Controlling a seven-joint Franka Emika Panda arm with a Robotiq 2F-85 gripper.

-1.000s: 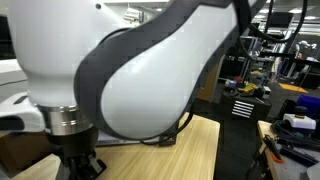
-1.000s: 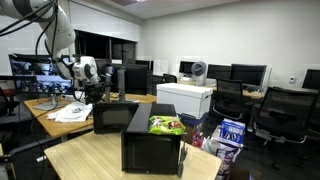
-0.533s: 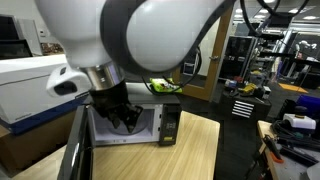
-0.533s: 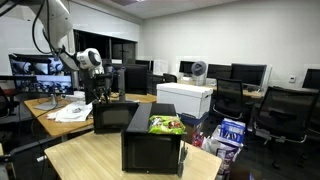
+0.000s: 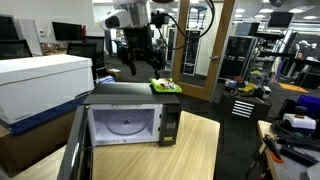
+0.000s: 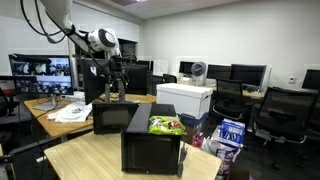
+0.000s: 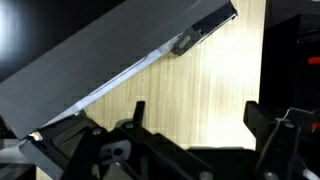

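A black microwave [image 5: 170, 126] stands on the wooden table [image 5: 200, 152] with its door [image 5: 78, 150] swung wide open, showing the white cavity and glass turntable. A green snack bag [image 5: 166, 87] lies on its top. My gripper [image 5: 138, 58] hangs open in the air in front of the microwave, holding nothing. From the opposite side, the gripper [image 6: 113, 88] hovers over the open door [image 6: 114, 117], beside the microwave [image 6: 152, 148] and the bag [image 6: 166, 125]. In the wrist view the gripper [image 7: 200, 115] is spread over bare table [image 7: 205, 70], with the microwave's body slanting across the top left.
A white storage box sits beside the microwave. Behind it are desks with monitors [image 6: 40, 70] and papers [image 6: 72, 112]. Office chairs [image 6: 275, 115] and a bag of goods [image 6: 228, 135] stand past the table. A doorway [image 5: 205, 50] lies behind the arm.
The jaws have gone from shut to open. The arm has risen from low beside the microwave door to high above it, clearing the exterior view it blocked.
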